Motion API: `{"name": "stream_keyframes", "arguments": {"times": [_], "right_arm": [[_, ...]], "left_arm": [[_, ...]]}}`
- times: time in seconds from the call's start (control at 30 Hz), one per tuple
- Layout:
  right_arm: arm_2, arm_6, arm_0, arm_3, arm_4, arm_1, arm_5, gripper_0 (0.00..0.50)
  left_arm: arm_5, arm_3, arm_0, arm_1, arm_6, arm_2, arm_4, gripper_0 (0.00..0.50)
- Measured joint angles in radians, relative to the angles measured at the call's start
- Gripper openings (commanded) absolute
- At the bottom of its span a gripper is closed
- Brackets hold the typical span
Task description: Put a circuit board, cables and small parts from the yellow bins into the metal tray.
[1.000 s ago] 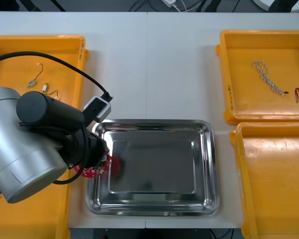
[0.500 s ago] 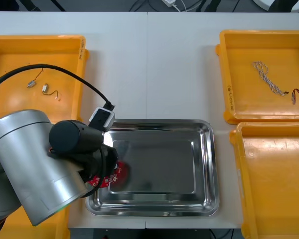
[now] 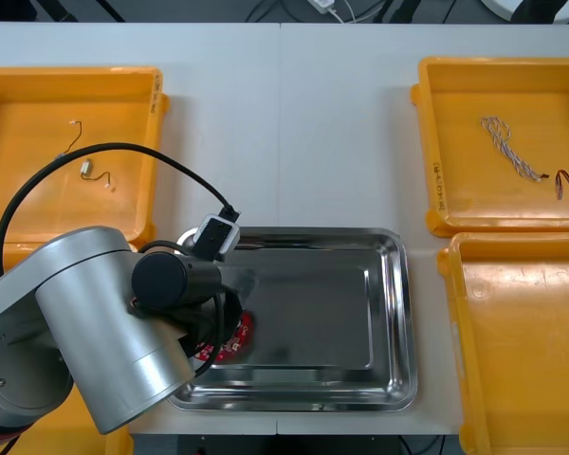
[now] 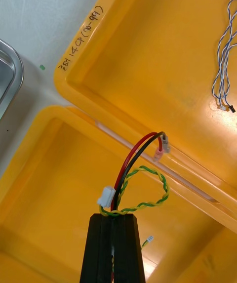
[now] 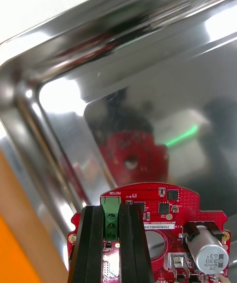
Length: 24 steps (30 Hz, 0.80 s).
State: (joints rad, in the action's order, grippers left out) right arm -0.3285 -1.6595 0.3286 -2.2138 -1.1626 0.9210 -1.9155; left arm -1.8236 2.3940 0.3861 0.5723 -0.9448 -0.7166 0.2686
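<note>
Board [image 5: 163,223], round, red: clamped by its green terminal block betw. the fingers of the L gripper [image 5: 111,210]. It is held over the L end of the tray [image 3: 398,313], near the robot-side L corner, w/ its red reflection on the shiny floor. R gripper [image 4: 112,219]: fingers closed on a red/yellow cable [image 4: 123,172], which loops up over the rim betw. the two R bins [image 4: 64,83]. Blue/white cable [image 4: 224,65] lies in the far R bin, well apart.
</note>
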Motion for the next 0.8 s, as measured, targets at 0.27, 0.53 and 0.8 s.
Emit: {"name": "stream_keyframes", "arguments": {"times": [0.27,0.53,0.8], "right_arm": [[0.004,0.000,0.000,0.000,-0.010,0.000,0.000,0.000],[0.005,0.001,0.000,0.000,-0.012,0.000,0.000,0.000],[0.005,0.001,0.000,0.000,-0.012,0.000,0.000,0.000]], "left_arm": [[0.101,-0.068,0.000,-0.005,0.003,-0.040,-0.046,0.000],[0.121,-0.079,-0.002,-0.011,0.004,-0.071,-0.067,0.000],[0.157,-0.079,-0.023,-0.011,0.013,-0.103,-0.083,0.000]]}}
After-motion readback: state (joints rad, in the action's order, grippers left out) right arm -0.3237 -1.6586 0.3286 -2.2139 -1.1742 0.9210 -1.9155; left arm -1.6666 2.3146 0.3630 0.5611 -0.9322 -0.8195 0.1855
